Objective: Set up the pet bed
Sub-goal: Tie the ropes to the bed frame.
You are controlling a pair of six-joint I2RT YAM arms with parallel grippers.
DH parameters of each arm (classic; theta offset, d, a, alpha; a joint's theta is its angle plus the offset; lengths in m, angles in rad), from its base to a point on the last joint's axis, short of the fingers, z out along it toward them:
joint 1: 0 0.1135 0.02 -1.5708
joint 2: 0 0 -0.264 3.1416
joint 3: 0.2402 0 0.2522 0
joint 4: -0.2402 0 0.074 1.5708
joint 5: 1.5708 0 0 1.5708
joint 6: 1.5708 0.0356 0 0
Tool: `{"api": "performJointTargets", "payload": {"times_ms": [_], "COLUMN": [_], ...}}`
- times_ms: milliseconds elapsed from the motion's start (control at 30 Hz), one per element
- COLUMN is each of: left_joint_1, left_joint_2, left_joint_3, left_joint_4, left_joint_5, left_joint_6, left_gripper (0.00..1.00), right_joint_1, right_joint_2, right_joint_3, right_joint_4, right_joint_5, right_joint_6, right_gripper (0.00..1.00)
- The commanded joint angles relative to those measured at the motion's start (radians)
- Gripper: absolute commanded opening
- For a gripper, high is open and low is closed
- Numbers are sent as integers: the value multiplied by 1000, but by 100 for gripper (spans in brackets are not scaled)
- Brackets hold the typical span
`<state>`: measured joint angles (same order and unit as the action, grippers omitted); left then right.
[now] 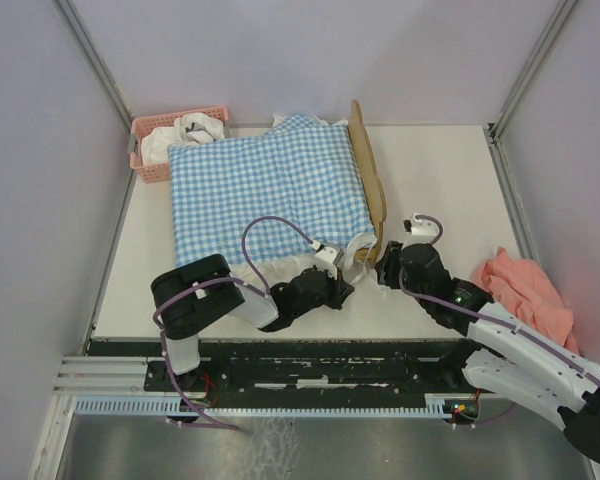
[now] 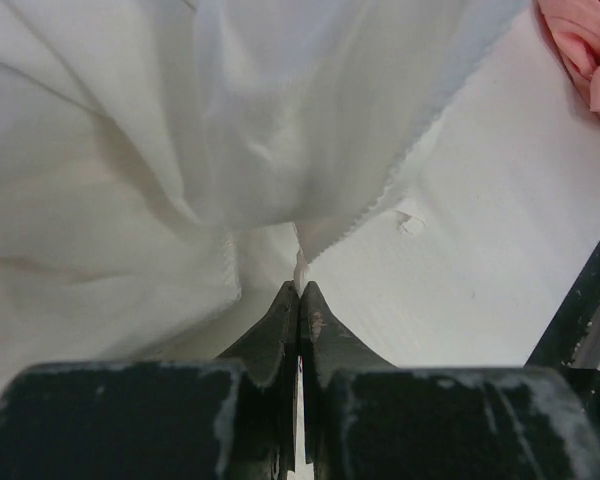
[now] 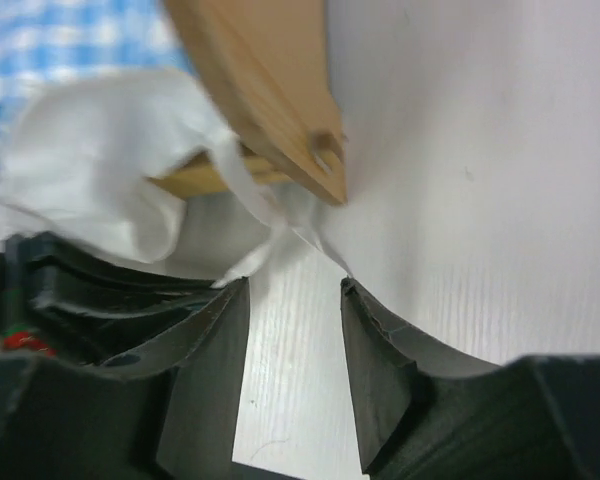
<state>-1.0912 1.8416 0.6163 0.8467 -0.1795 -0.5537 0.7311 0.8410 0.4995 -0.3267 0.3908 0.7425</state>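
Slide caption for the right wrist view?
Open right hand facing the corner of the light-wood bed frame, white fabric ruffle between.

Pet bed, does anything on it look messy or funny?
Yes. At the near corner by the wooden headboard, the white frill of the blue-checked bedding is bunched up and pokes out instead of lying flat. The left hand pinches it.

Nothing legible in any of the three views: no word, label, brand mark or number can be made out. The pet bed [image 1: 369,185] shows bare wood on its headboard, the gingham bedding [image 1: 270,190] carries only its blue-and-white check, and the pink basket [image 1: 138,150] at the far left has plain latticed sides — no readable print on any of them.
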Motion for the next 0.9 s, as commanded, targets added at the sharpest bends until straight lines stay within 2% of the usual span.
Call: {"api": "performJointTargets", "payload": {"times_ms": [0,67,133,300,400,500,600,667,867], "left_joint_1": [16,20,23,33,40,52,53,53,69], "left_joint_2": [8,10,11,12,22,34,50,59,64], "left_joint_3": [23,21,18,0,10,14,21,24,-7], "left_joint_4": [63,70,77,115,115,138,158,167,198], "left_joint_5": [27,32,37,55,73,98,117,128,143], "left_joint_6": [-30,-34,-37,-52,-59,-77,-91,-96,-102], "left_gripper": [3,3,3,3,3,3,3,3,3], "right_joint_1": [-2,-2,-2,-1,-2,-2,-4,-5,-12], "right_joint_2": [-20,13,50,95,107,127,136,147,274], "right_joint_3": [172,255,313,354,377,326,196,133,63], "right_joint_4": [-54,-141,-245,-424,-515,-473,-267,-183,-74], "right_joint_5": [-148,-285,-353,-353,-387,-378,-317,-335,-392], "right_joint_6": [-463,-679,-881,-1336,-1532,-1726,-1896,-1996,-2174], "right_gripper": [51,54,56,57,58,58,58,59,58]}}
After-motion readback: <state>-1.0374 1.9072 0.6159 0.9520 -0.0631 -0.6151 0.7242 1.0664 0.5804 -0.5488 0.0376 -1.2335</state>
